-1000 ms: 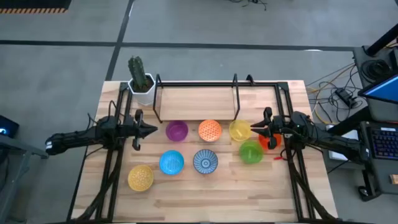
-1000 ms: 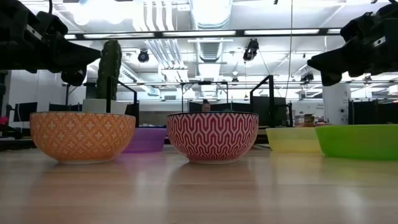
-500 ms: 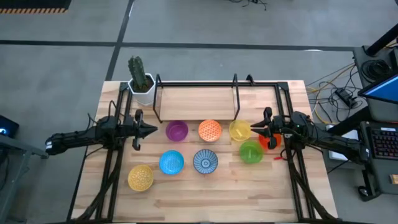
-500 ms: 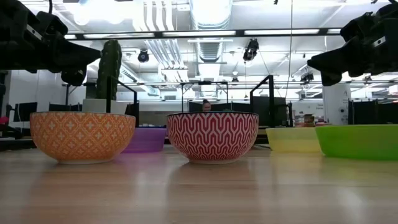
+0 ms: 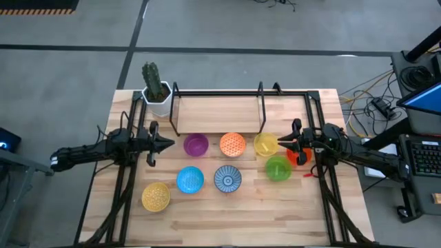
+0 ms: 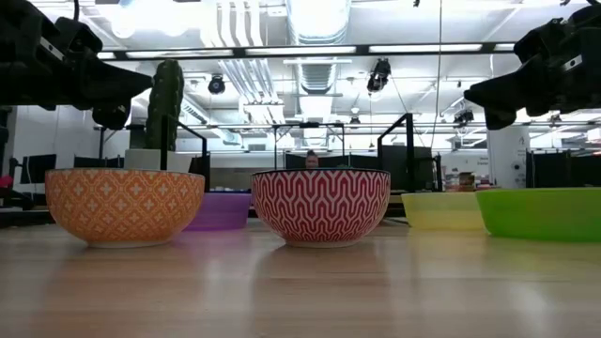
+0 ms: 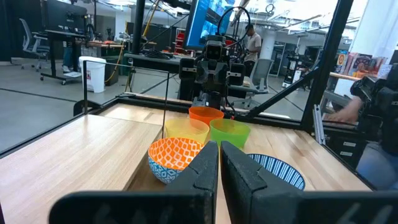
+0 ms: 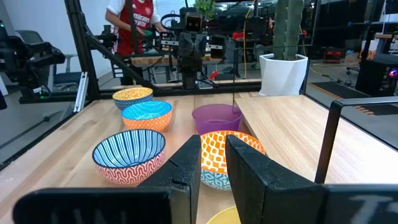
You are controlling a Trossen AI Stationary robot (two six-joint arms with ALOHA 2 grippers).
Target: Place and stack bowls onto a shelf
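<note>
The shelf (image 5: 217,114) stands at the far edge of the table (image 5: 227,217), its light wooden board bare of bowls and framed by thin black rails. A white pot holding a green cactus (image 5: 154,84) sits just beside the shelf's left end. All eight bowls rest on the tabletop in front of the shelf, and every bowl is empty. The back row, left to right in the high view, holds the purple bowl (image 5: 196,145), the orange bowl (image 5: 232,145) and a yellow bowl (image 5: 265,145). The green bowl (image 5: 278,168) sits just in front of that yellow bowl, and the red-orange bowl (image 5: 298,157) lies beside it, partly hidden under the right arm. The front row holds the second yellow bowl (image 5: 156,196) at far left, the light-blue bowl (image 5: 190,180) and the blue-and-white patterned bowl (image 5: 227,179). The left gripper (image 5: 167,144) hovers above the table just left of the purple bowl, its fingers (image 7: 205,171) fully closed, holding nothing. The right gripper (image 5: 281,144) hovers beside the back-row yellow bowl, its fingers (image 8: 186,165) slightly apart with a narrow gap, holding nothing.
</note>
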